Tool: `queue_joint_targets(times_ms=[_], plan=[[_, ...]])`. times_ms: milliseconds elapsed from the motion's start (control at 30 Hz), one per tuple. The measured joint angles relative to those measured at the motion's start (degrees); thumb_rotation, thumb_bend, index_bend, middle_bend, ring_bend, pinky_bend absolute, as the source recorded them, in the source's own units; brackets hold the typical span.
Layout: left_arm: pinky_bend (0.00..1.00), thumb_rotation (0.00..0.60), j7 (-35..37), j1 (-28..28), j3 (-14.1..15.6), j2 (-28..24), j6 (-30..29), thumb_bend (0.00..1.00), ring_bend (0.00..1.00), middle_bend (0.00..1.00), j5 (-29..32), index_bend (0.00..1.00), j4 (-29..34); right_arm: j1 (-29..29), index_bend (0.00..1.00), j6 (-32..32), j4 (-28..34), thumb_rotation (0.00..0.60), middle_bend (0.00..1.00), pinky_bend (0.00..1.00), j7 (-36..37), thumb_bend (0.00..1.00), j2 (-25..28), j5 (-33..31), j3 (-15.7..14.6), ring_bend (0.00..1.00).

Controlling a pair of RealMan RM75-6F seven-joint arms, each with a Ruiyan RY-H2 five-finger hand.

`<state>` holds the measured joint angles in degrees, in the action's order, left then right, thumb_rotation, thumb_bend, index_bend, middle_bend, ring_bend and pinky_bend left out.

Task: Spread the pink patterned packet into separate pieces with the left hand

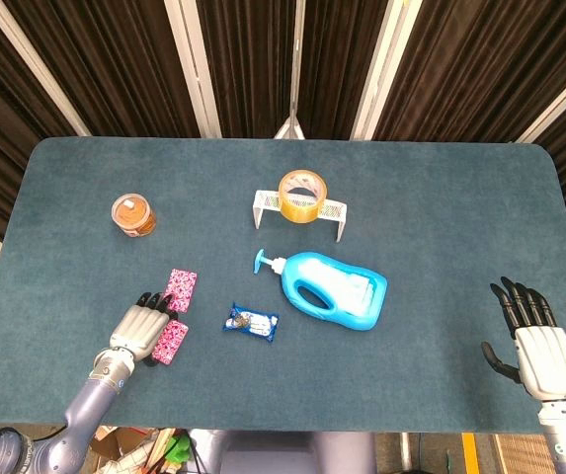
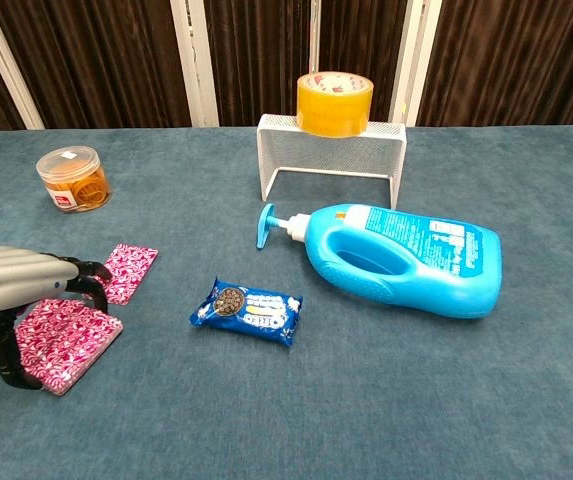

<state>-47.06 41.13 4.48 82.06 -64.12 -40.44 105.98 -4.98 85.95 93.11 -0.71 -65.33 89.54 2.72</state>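
Two pink patterned packets lie apart on the blue table at the front left: the far packet (image 1: 181, 289) (image 2: 126, 271) and the near packet (image 1: 169, 343) (image 2: 64, 340). My left hand (image 1: 141, 329) (image 2: 16, 290) closes over the near packet's left part, fingers and thumb curled at its edges. At the table's front right, my right hand (image 1: 532, 341) rests open and empty, visible only in the head view.
A blue cookie pack (image 1: 252, 322) (image 2: 247, 310) lies right of the packets. A blue detergent bottle (image 1: 329, 289) (image 2: 398, 257) lies on its side mid-table. A tape roll (image 1: 302, 194) (image 2: 335, 102) tops a white wire rack (image 2: 331, 150). An orange-filled jar (image 1: 133, 214) (image 2: 72, 179) stands far left.
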Motion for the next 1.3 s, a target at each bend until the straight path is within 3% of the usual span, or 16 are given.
queue_joint_targets(times_ms=[267, 567, 767, 1033, 1300], plan=[[0.00, 0.600, -0.2, -0.2, 0.7, -1.0, -0.6, 0.51, 0.00, 0.00, -2.4, 0.57, 0.7, 0.0, 0.00, -0.1, 0.0, 0.600, 0.00, 0.09, 0.0, 0.36, 0.0, -0.1, 0.0, 0.00], [0.00, 0.600, -6.2, 1.0, 2.3, -5.8, -2.6, 0.52, 0.00, 0.00, -3.3, 0.58, 2.0, 0.0, 0.00, 0.0, 0.1, 0.600, 0.00, 0.09, 0.2, 0.36, 0.1, 0.0, 0.0, 0.00], [0.00, 0.600, -4.0, 0.1, 2.8, -7.7, -2.2, 0.52, 0.00, 0.00, -3.0, 0.58, -0.3, 0.0, 0.00, 0.0, 0.1, 0.600, 0.00, 0.09, 0.1, 0.36, 0.0, 0.0, 0.0, 0.00], [0.00, 0.600, -0.5, -1.2, 3.1, -8.4, -0.5, 0.50, 0.00, 0.00, -5.2, 0.50, -4.9, 0.0, 0.00, -0.3, 0.4, 0.600, 0.00, 0.09, -0.1, 0.36, 0.0, -0.2, 0.0, 0.00], [0.00, 0.600, 0.7, -1.4, 1.6, -5.0, 1.6, 0.47, 0.00, 0.00, -5.2, 0.44, -10.5, 0.0, 0.00, -0.2, 0.3, 0.600, 0.00, 0.09, 0.2, 0.36, 0.0, 0.0, -0.1, 0.00]])
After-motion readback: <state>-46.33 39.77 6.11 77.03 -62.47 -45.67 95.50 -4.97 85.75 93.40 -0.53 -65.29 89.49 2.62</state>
